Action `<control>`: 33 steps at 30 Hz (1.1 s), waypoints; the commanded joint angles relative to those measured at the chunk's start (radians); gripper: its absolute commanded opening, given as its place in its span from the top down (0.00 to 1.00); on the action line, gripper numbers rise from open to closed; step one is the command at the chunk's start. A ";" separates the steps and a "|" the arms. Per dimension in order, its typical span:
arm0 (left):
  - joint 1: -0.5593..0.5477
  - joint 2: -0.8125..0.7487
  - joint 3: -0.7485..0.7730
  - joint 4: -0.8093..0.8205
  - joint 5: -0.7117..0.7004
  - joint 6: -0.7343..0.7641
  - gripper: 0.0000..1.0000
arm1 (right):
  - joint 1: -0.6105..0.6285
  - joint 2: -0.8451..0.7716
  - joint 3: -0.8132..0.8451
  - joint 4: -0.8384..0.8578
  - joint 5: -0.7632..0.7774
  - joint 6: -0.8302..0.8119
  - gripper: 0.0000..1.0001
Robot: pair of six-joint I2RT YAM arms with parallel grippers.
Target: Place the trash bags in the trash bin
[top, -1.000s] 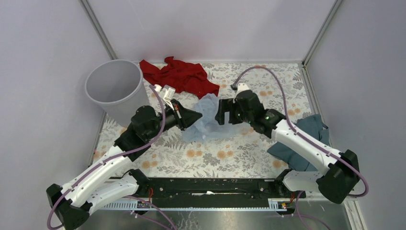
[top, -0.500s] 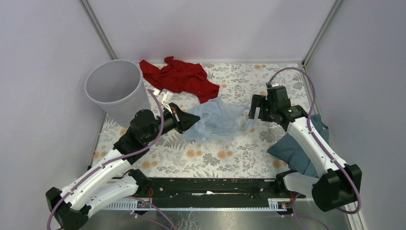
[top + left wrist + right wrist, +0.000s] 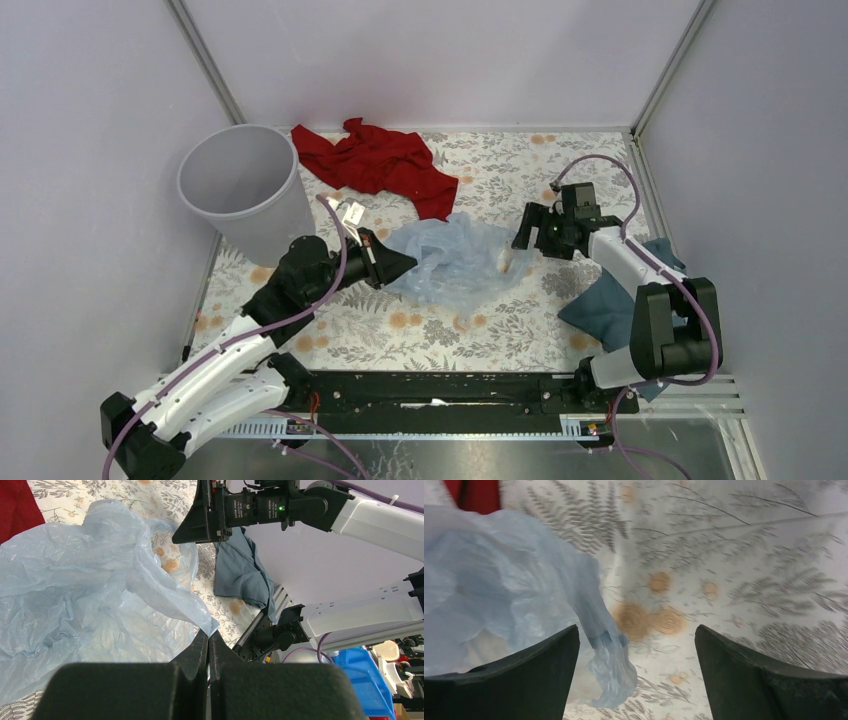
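1. The worktop (image 3: 480,335) has a cover with a pattern of flowers and leaves, and all the things lie or stand on it.
2. On the near right side lies a dark teal cloth (image 3: 600,310), crumpled. It is apart from the bag.
3. The left tool (image 3: 408,264) points to the right, well above the worktop. It is closed, and its two fingers are pressed together on the left corner of the trash bag (image 3: 455,262). In the left wrist view the thin film runs down into the narrow slit between the fingers.
4. The trash bag lies in the middle of the worktop, between the two tools. It is pale blue, translucent, wrinkled and billowed. It is outside the bin.
5. The right tool (image 3: 520,240) is at the right end of the bag. Its fingers stand wide apart and grip nothing. In the right wrist view a twisted strip of the bag hangs between them; whether it touches a finger I cannot tell.
6. The trash bin (image 3: 260,228), light grey and round, stands upright at the far left, beyond the left tool and apart from the bag.
7. Farthest is a red cloth (image 3: 380,160), just beside the bin. Its near corner reaches the far edge of the bag.
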 commanded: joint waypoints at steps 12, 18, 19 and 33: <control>0.013 0.036 0.013 -0.085 -0.046 -0.005 1.00 | 0.045 0.032 -0.021 0.282 -0.255 0.034 0.87; 0.007 0.137 0.094 -0.093 -0.013 0.034 1.00 | 0.048 -0.213 -0.051 0.320 -0.069 0.096 1.00; 0.002 0.156 0.113 -0.088 -0.006 0.040 1.00 | 0.048 -0.239 -0.026 0.320 -0.069 0.097 1.00; -0.017 0.078 0.103 -0.185 -0.135 0.087 0.23 | 0.049 -0.385 -0.078 0.413 -0.286 0.066 1.00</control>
